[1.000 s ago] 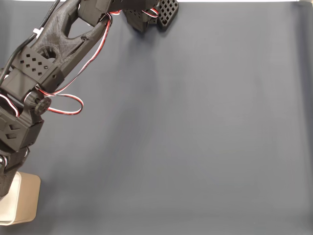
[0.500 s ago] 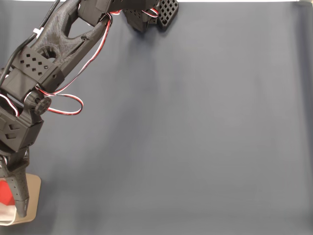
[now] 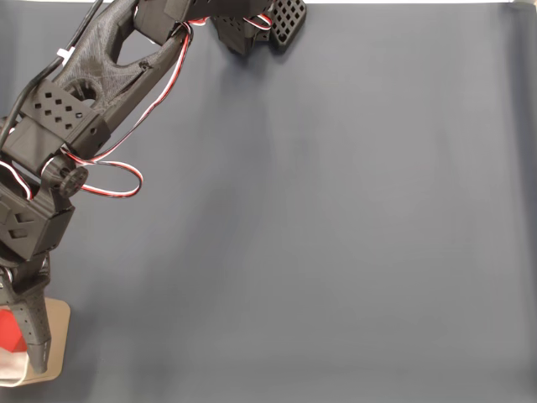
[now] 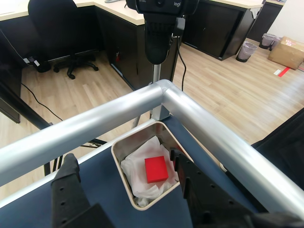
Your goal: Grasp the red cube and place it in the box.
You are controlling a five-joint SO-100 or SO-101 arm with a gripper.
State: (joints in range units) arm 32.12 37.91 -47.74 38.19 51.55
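Observation:
The red cube (image 4: 156, 169) lies on crumpled white paper inside the beige box (image 4: 121, 147), loose, with no finger touching it. In the fixed view the cube (image 3: 9, 330) shows at the far left edge inside the box (image 3: 57, 336), partly hidden by the arm. My gripper (image 4: 124, 167) hangs open above the box, one black finger (image 4: 68, 172) left of it and the other finger (image 4: 179, 164) at its right rim. In the fixed view one fingertip (image 3: 33, 348) reaches down over the box.
The dark blue mat (image 3: 336, 218) covers the table. The box stands at the table's corner, framed by a silver metal rail (image 4: 190, 114). A black camera on a stand (image 4: 159, 28) rises just behind that corner. Office floor, desks and a chair lie beyond.
The gripper has opened over the box and the red cube now lies inside it; a second ago the fingers covered it. The arm itself has hardly moved.

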